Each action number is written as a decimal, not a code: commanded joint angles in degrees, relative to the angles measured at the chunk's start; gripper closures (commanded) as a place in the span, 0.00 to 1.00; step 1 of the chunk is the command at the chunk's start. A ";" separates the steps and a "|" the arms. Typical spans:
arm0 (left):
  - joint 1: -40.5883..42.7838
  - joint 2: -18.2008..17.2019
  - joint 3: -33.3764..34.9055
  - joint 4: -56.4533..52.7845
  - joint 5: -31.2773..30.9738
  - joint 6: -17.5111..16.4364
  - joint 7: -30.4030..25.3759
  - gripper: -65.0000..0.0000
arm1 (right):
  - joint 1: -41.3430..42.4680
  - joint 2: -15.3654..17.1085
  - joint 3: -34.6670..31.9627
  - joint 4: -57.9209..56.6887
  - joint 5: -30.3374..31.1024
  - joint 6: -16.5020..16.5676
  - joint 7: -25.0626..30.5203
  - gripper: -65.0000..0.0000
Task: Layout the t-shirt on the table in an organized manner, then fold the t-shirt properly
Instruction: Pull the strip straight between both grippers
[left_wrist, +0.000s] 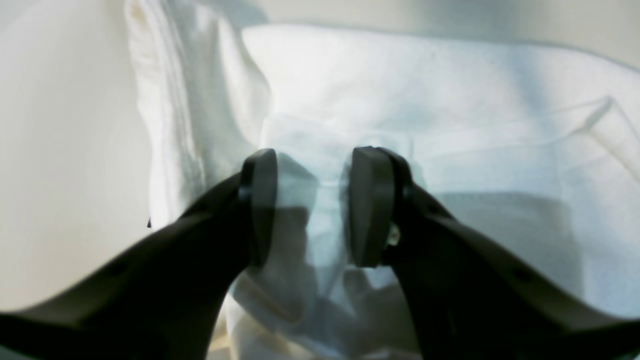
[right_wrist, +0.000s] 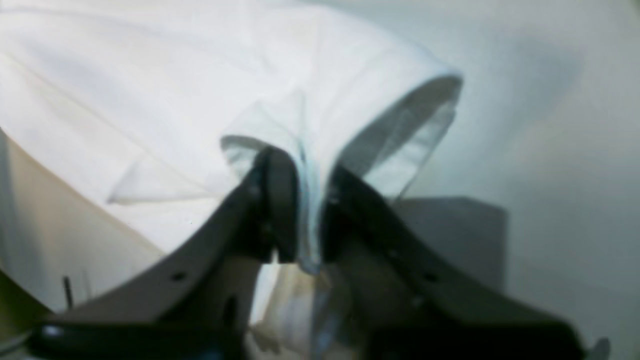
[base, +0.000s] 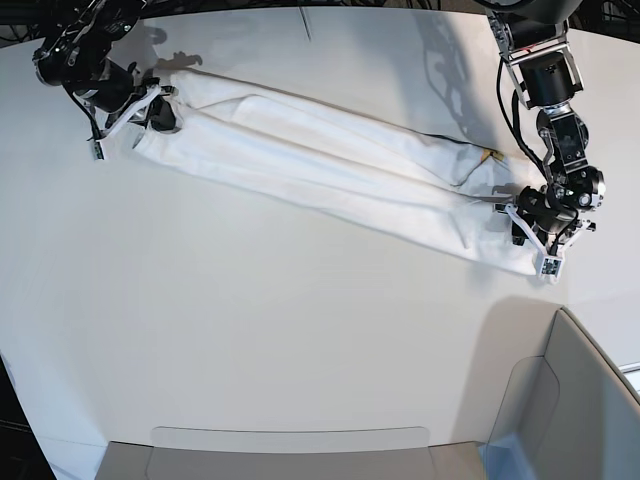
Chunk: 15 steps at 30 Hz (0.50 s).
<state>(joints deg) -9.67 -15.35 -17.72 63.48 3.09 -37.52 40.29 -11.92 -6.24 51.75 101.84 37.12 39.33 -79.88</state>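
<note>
I see the white cotton t-shirt (base: 330, 165), folded lengthwise into a long narrow band, stretched diagonally across the smooth plain white table (base: 250, 340), print hidden.

One t-shirt (base: 330, 170) is seen, folded into a long narrow band on one table (base: 250, 330). Two arms are counted, each ending in one gripper: the left gripper (left_wrist: 312, 205) and the right gripper (right_wrist: 305, 205), two grippers in all. Two fingers (left_wrist: 367, 205) are shown on each gripper. One grey-white bin (base: 575, 410) is found at the table's corner.
</note>
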 joint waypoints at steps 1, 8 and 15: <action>2.68 1.42 0.88 -2.08 4.95 -2.48 11.27 0.62 | 1.59 0.48 0.25 1.50 0.11 0.67 0.71 0.99; 4.00 1.42 1.06 9.18 4.69 -2.48 15.22 0.62 | 6.34 1.54 0.25 1.59 -0.24 0.67 0.80 1.00; 5.06 1.33 1.23 18.58 4.78 -2.48 18.74 0.62 | 13.55 4.61 0.34 1.32 -5.96 0.67 0.80 1.00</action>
<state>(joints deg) -4.78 -13.67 -16.71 82.17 7.70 -38.72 56.75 0.45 -2.74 51.96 102.21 30.44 39.33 -80.20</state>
